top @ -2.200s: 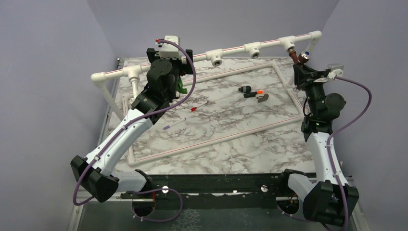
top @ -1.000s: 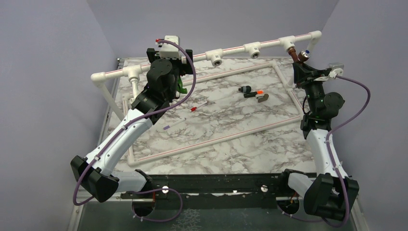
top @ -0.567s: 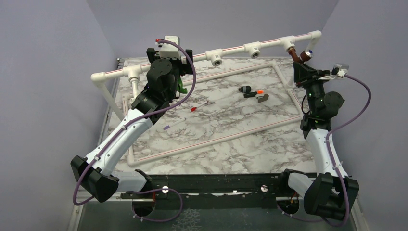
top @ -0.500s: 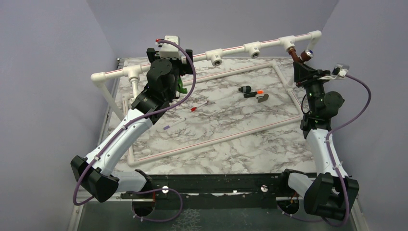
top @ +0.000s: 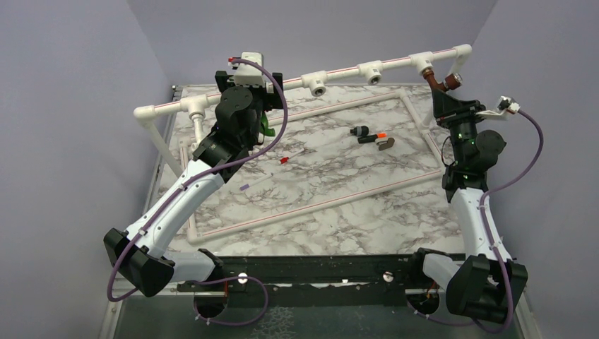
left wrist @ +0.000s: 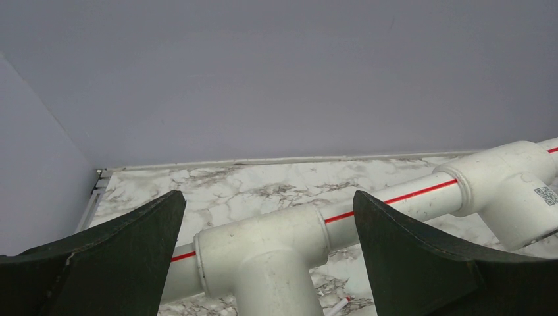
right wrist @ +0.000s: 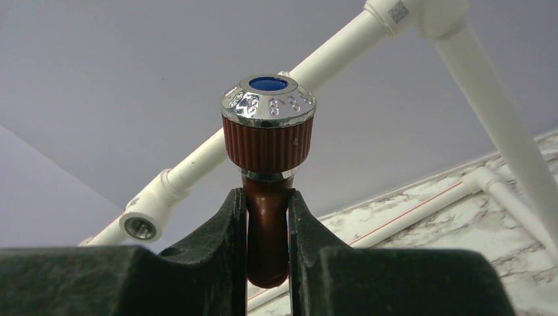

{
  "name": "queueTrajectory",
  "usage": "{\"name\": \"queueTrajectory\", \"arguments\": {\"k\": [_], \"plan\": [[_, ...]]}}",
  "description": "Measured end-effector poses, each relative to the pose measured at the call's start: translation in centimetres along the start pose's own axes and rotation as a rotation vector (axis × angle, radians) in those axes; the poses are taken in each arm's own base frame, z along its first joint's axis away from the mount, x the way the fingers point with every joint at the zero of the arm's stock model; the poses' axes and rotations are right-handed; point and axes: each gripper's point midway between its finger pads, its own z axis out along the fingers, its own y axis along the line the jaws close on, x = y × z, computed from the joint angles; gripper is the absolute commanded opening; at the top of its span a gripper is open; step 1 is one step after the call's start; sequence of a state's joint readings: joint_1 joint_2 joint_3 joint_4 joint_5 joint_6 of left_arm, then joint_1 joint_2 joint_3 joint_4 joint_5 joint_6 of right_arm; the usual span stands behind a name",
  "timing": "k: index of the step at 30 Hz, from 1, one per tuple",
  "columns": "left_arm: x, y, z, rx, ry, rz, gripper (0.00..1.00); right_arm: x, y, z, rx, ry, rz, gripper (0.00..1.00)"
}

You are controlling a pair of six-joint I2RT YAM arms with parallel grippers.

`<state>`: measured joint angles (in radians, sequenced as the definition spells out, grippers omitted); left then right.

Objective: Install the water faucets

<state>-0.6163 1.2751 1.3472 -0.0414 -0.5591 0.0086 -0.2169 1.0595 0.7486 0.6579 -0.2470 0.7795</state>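
The copper-coloured faucet (top: 442, 82) hangs at the rightmost T-fitting (top: 424, 66) of the raised white pipe. My right gripper (top: 446, 97) is shut on its bent spout. In the right wrist view the fingers (right wrist: 231, 217) clamp the spout (right wrist: 267, 230) below the ribbed knob with the chrome and blue cap. The green faucet (top: 265, 126) shows only as a sliver beside my left arm. My left gripper (top: 246, 79) is open and empty at the pipe. In the left wrist view (left wrist: 266, 197) a white T-fitting (left wrist: 263, 253) lies between the spread fingers.
A rectangular white pipe frame (top: 332, 201) lies on the marble table. Inside it lie a black piece with an orange tip (top: 373, 136), a small black part (top: 359, 131), a brown part (top: 386, 144) and two thin white sticks (top: 286, 160). Two empty T-fittings (top: 319, 85) face forward.
My right wrist has rolled with the copper faucet in its grip. The faucet's knob has swung up and to the right. The left arm has not moved.
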Motion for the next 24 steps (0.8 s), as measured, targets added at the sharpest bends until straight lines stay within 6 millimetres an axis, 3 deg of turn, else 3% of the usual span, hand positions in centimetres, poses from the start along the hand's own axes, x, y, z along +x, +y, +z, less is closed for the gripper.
{"name": "queueTrajectory", "arguments": {"k": [24], "plan": [[-0.18, 0.17, -0.20, -0.001, -0.004, -0.003, 0.99, -0.18, 0.35, -0.16, 0.190, 0.037, 0.583, 0.01]]}}
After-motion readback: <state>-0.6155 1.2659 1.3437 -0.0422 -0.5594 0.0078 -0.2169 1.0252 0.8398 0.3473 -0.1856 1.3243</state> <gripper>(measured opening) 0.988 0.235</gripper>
